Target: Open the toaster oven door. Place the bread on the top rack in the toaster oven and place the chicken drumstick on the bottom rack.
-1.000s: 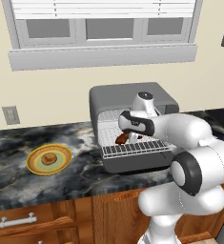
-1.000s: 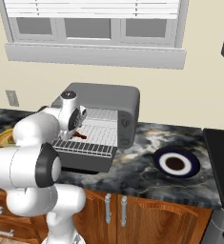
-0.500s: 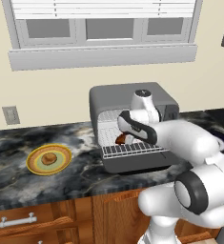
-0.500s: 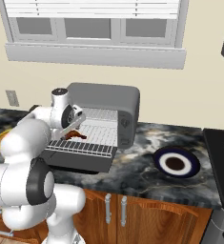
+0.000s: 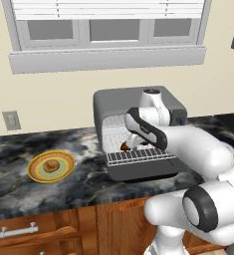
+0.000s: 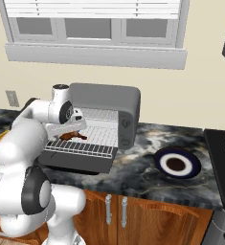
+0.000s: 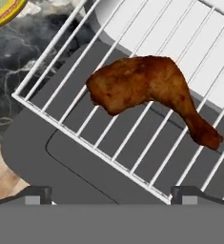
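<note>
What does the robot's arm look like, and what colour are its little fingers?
The arm is made of fat, smooth white tubes with rounded ends, joined by dark grey rings and round dark caps at the joints. No cables show on it, but small light markings show on its dark parts. The gripper has two small, blocky dark grey fingertips, seen in the hand view.

No lettering, brand, number or sign can be read anywhere in this kitchen: the toaster oven (image 5: 138, 102) shows plain dark grey panels, its door (image 6: 80, 162) carries no label, and the wall outlet (image 5: 11, 120) is blank. The yellow plate (image 5: 39, 172) and the dark blue plate (image 6: 177, 164) bear only coloured rings, not writing.
</note>
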